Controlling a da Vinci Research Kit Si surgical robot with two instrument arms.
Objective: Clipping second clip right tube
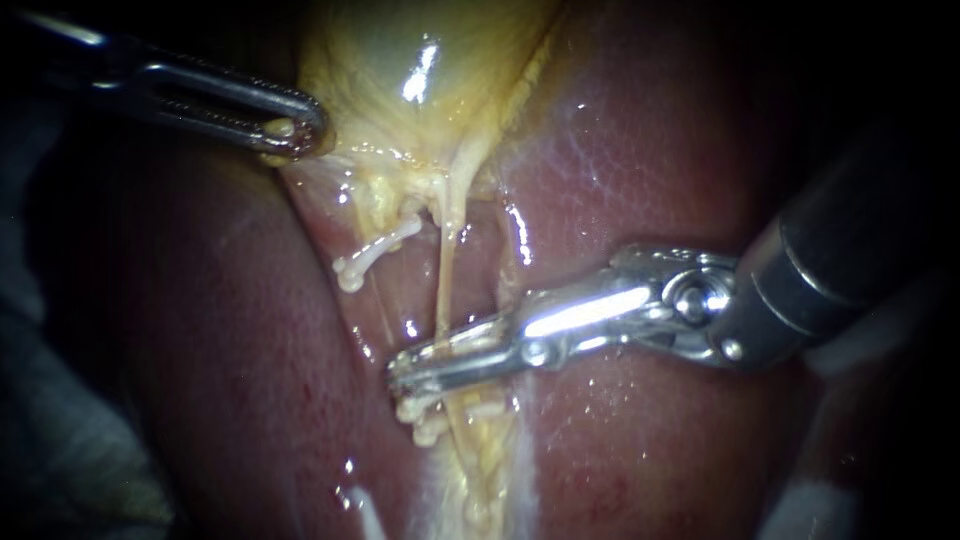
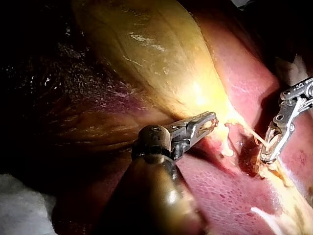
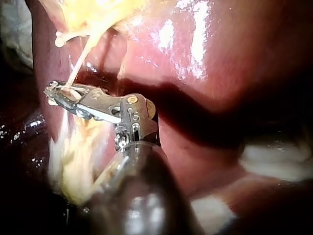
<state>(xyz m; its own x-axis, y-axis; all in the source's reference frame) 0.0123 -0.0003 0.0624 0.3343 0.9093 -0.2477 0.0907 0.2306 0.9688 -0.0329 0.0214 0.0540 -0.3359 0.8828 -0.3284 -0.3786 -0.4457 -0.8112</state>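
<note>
The right tube [image 1: 447, 270] is a thin pale strand running down from the yellow gallbladder [image 1: 420, 70] across the liver. My right instrument [image 1: 440, 362] comes in from the right, and its jaws lie nearly together with the tube passing between them; the right wrist view shows the same grip on the tube [image 3: 77, 66]. A white clip [image 1: 422, 412] sits on the tube just below the jaws. My left instrument [image 1: 292, 128], from the upper left, is shut on the gallbladder's lower edge and holds it up, as the left wrist view also shows [image 2: 208, 122].
A second white clip [image 1: 372, 255] sits on a short stub to the left of the tube. Dark red liver [image 1: 640, 160] lies on both sides. Pale yellow fatty tissue [image 1: 480, 470] runs down below the jaws. White gauze [image 2: 22, 205] lies well below my left instrument's shaft.
</note>
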